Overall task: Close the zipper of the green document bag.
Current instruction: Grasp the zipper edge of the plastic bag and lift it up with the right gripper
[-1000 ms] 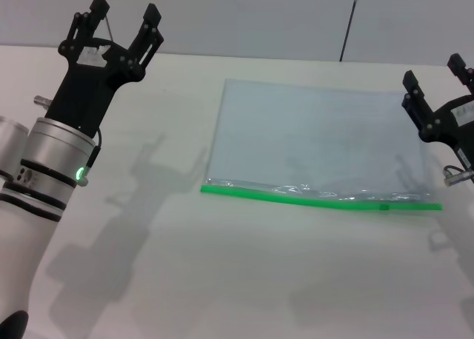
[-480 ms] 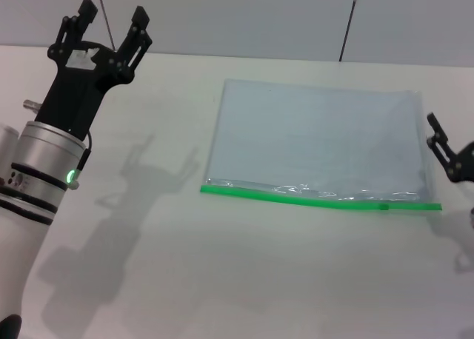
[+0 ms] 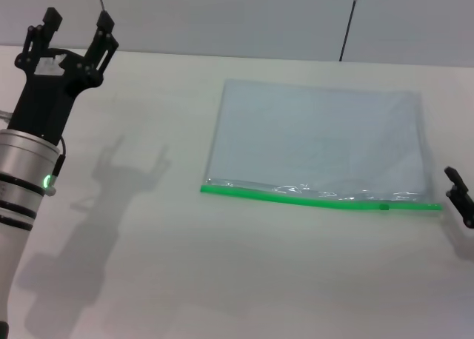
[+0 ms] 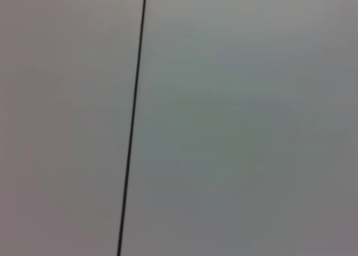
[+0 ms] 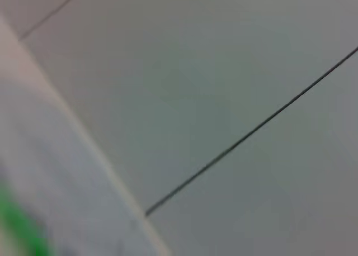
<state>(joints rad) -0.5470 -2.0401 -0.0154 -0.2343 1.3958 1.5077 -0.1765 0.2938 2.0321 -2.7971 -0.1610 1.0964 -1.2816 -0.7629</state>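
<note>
The green document bag lies flat on the white table, right of centre, with the zipper running along its near long edge and the small dark slider close to the right-hand end. The strip looks wavy and puckered in its middle, so the likely trouble is the thin plastic bunching ahead of the slider, or the whole bag skating across the smooth table if nothing pins its far end — a one-sided pull would cause both.

The left gripper hangs high at the far left, fingers spread, holding nothing. Only a dark tip of the right gripper shows at the right edge, just beside the zipper's end; I cannot tell its fingers' state.

Compared with a second ago, both arms have swung outward — the left further left, the right lower and nearly out of view. The bag has not moved.
</note>
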